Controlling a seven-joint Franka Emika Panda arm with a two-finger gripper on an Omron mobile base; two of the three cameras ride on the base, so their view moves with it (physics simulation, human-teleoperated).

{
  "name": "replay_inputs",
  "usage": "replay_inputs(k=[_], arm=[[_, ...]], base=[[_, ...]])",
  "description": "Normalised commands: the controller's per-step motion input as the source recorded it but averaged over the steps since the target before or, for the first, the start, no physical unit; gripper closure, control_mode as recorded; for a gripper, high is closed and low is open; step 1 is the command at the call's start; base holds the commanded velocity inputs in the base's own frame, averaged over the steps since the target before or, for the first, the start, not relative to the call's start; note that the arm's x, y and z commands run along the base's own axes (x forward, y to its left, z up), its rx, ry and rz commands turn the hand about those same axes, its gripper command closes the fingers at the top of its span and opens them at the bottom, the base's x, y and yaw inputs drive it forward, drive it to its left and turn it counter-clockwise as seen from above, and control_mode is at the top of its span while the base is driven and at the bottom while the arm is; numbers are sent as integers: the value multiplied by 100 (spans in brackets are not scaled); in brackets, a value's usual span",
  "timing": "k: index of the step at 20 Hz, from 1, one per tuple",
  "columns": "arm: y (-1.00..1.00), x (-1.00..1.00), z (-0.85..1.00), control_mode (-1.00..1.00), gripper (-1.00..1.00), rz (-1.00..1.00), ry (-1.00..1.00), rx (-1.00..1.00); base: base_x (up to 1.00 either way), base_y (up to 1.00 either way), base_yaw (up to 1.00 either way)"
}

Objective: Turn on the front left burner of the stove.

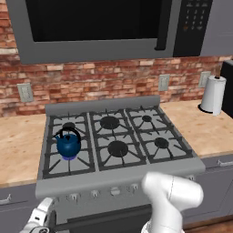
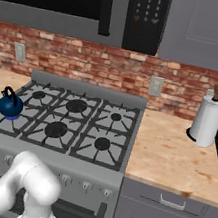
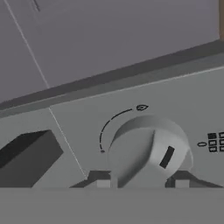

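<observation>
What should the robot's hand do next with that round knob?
Probably back away from the knob, as the front left burner is already lit. In the hand view the knob sits between the two fingertips of the gripper, one on each side of its base, so the hand looks lined up. Whether the pads still touch it is hard to tell. The kettle sits on the stove.

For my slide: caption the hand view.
Gripper fingertips flank a round grey metal stove knob with a dark pointer mark on the grey front panel.

Kitchen: stove (image 1: 182,160), microwave (image 1: 104,27), brick backsplash (image 1: 91,82)
</observation>
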Motion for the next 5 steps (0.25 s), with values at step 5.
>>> replay_inputs(k=[5], arm=[[0, 0, -33, -100, 100, 20, 4, -45]], base=[[0, 0, 0]])
